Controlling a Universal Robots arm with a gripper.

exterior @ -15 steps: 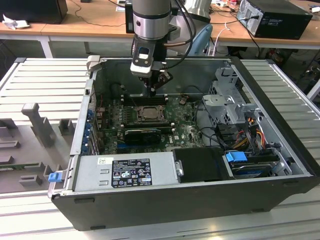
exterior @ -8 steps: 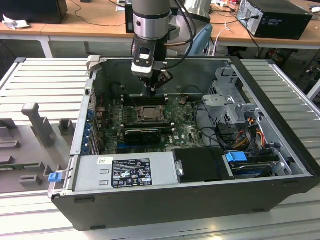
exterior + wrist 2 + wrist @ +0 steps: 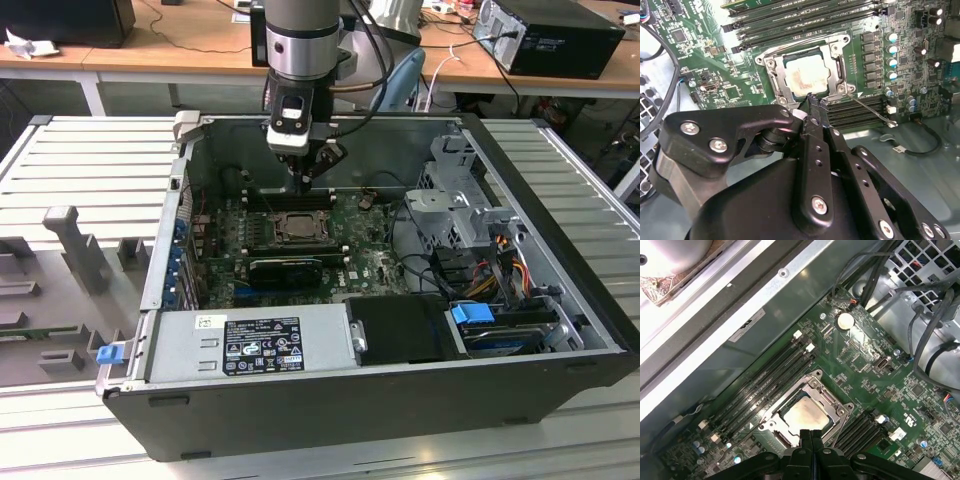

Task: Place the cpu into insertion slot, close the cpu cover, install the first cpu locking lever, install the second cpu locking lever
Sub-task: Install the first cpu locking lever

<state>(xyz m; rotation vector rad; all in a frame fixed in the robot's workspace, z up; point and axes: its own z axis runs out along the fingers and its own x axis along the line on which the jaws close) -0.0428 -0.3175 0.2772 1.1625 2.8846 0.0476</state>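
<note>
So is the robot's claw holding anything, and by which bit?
Nothing, it seems. The gripper is shut with nothing between its fingers, its tips by the edge of the cpu cover. The cpu lies under that cover.

The arm (image 3: 300,45) hangs vertical, its gripper (image 3: 810,434) fingers (image 3: 803,440) pressed together.

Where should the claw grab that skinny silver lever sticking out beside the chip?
Probably the bent free end of the thin silver wire lever, from above. Its other end is pinned by the silver metal cover frame, and the rod slants up and away from the board.
</note>
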